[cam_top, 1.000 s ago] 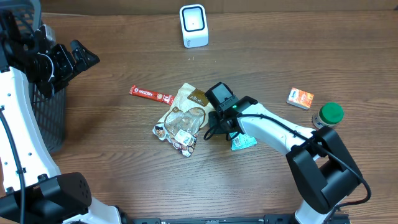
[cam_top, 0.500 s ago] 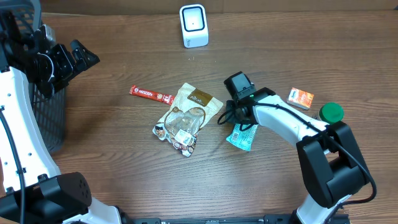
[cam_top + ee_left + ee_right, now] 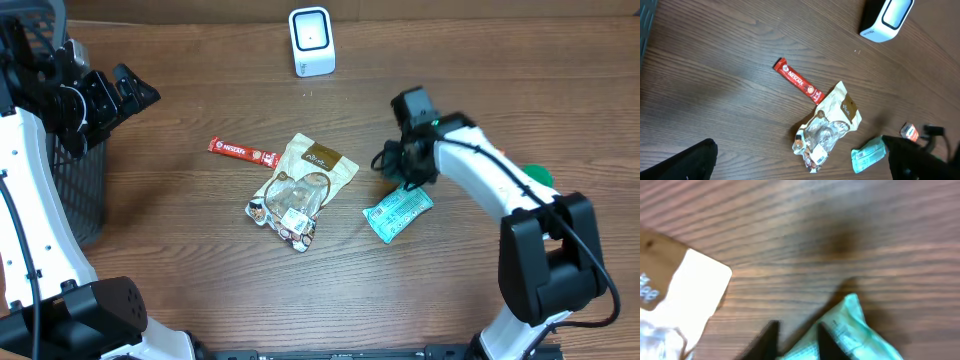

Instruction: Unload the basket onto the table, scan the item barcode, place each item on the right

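Note:
A teal packet [image 3: 398,212] lies flat on the wooden table with its printed label facing up. In the right wrist view the teal packet [image 3: 860,335] sits just under my fingertips. My right gripper [image 3: 404,180] hangs over the packet's far corner. In its own view the right gripper [image 3: 795,341] is open by a narrow gap, with the packet showing between the tips. The white scanner [image 3: 311,40] stands at the back of the table. Far left, my left gripper [image 3: 130,92] is wide open and holds nothing.
A red Nescafe stick [image 3: 243,152] and a crumpled brown coffee pouch [image 3: 300,185] lie left of the packet. A green cap [image 3: 541,173] peeks out behind the right arm, and a small orange box [image 3: 910,132] is beside it. A black mesh basket [image 3: 85,190] stands at the left edge.
My right arm swung right and away from the pouch, taking the teal packet along. Its jaws then parted and the packet now lies flat. The left arm stayed still.

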